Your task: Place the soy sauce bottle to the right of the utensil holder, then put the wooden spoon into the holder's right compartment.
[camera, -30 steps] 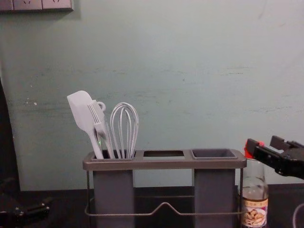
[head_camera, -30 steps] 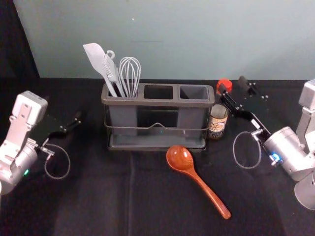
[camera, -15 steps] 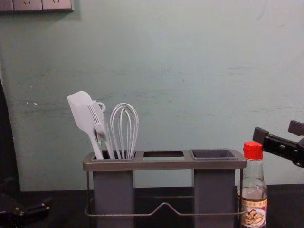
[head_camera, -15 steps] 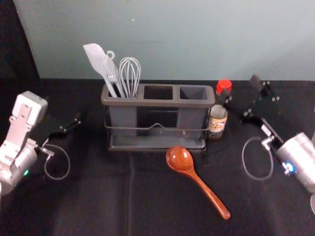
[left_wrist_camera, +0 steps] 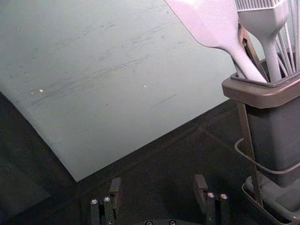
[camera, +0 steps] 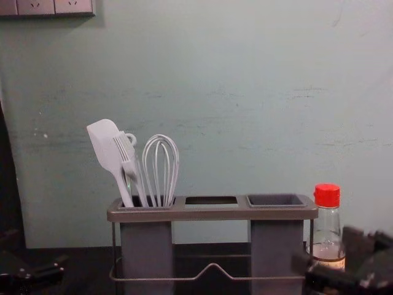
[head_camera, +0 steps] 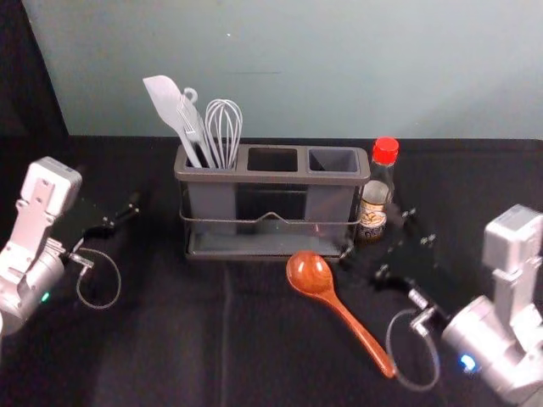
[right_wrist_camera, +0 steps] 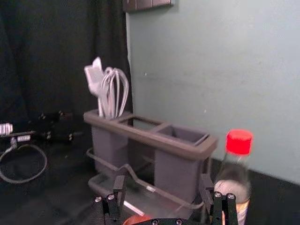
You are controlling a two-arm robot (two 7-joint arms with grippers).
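Soy sauce bottle: The red-capped bottle (head_camera: 375, 199) stands upright just beside the right end of the utensil holder (head_camera: 271, 176). Whether the two touch, I cannot tell.
Wooden spoon: The spoon (head_camera: 308, 274) lies on the dark tabletop (head_camera: 170, 339) in front of the holder. Its bowl is near the holder's front, and its handle slants toward the robot and to the right.
Holder: A spatula (head_camera: 166, 100) and a whisk (head_camera: 225, 127) stand in the left compartment. The right compartment (head_camera: 333, 159) is the spoon's goal.
Right gripper: It (right_wrist_camera: 163, 182) is in front of the bottle and to the right of the spoon's bowl, its fingers spread with nothing between them.
Left gripper: It (left_wrist_camera: 158, 183) waits to the left of the holder, fingers apart, holding nothing.
Step in hand: The bottle part looks done; reaching for the spoon seems to be the present step.
Next move: The right gripper should line up across the handle, lower and close, then lift the spoon, tip it upright and let it down into the right compartment.
Care: A wide swing could knock the bottle, and the smooth, rounded handle may roll while being pinched.
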